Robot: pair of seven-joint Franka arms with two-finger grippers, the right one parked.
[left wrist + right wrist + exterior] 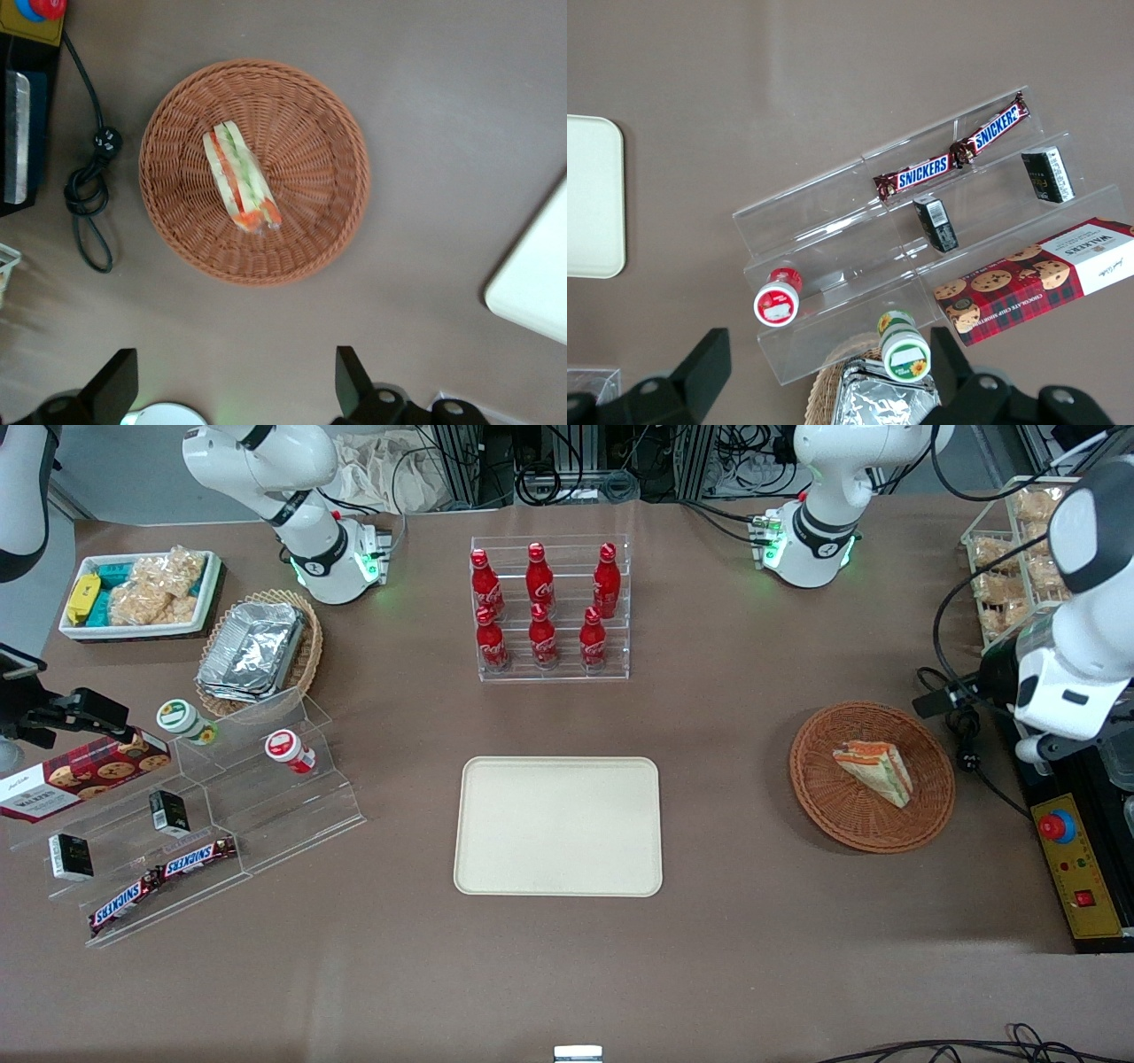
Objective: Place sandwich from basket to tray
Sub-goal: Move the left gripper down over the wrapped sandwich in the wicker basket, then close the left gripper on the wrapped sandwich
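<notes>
- My gripper (230, 354): fingers (120, 381) spread wide apart, nothing between them. It hangs above bare table just beside the basket (328, 177), at the working arm's end.
- Sandwich (239, 177): lying in the basket, about its middle, clear of my fingers. Pale bread, with orange, red and green layers showing.
- Front view: the basket sits at 3 o'clock from the tray (558, 825), well apart from it.
- Red bottles (540, 607) with white Coca-Cola script: six in a clear rack at 12 o'clock from the tray.
- Two bars (164, 881) reading "SNICKERS": on a clear stepped stand at 9 o'clock from the tray.
- Tartan cookie box (80, 775) reading "Walkers": same stand, at about 10 o'clock from the tray.
</notes>
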